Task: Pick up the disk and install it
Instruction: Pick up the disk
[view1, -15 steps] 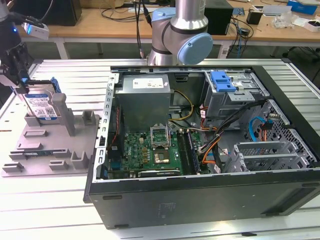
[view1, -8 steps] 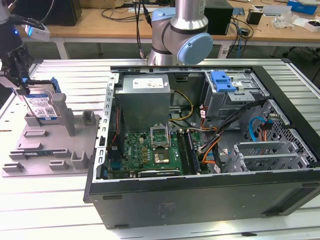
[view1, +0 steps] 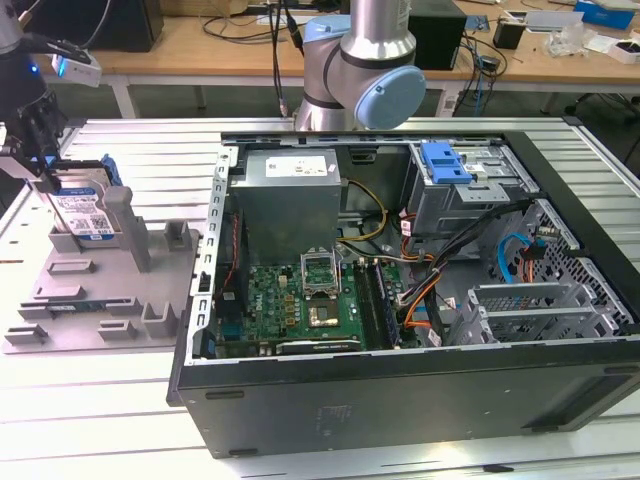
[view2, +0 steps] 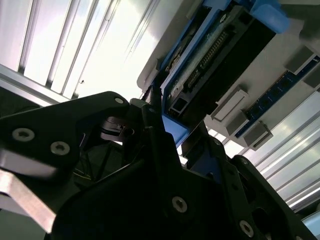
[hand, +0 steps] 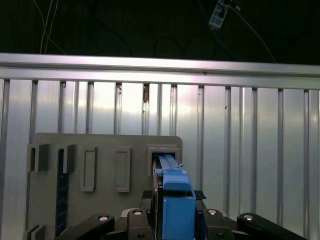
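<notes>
No legible text in any view. White-and-blue label (view1: 90, 218) on disk (view1: 80, 195): print too small to read. White sticker (view1: 300, 165) on power supply (view1: 290, 215) in computer case (view1: 450, 400): print lines visible, unreadable.

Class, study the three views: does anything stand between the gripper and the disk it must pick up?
Nothing visible does. The gripper is right at the top edge of the disk, which stands upright in the grey holder plate at the exterior view's left.
</notes>
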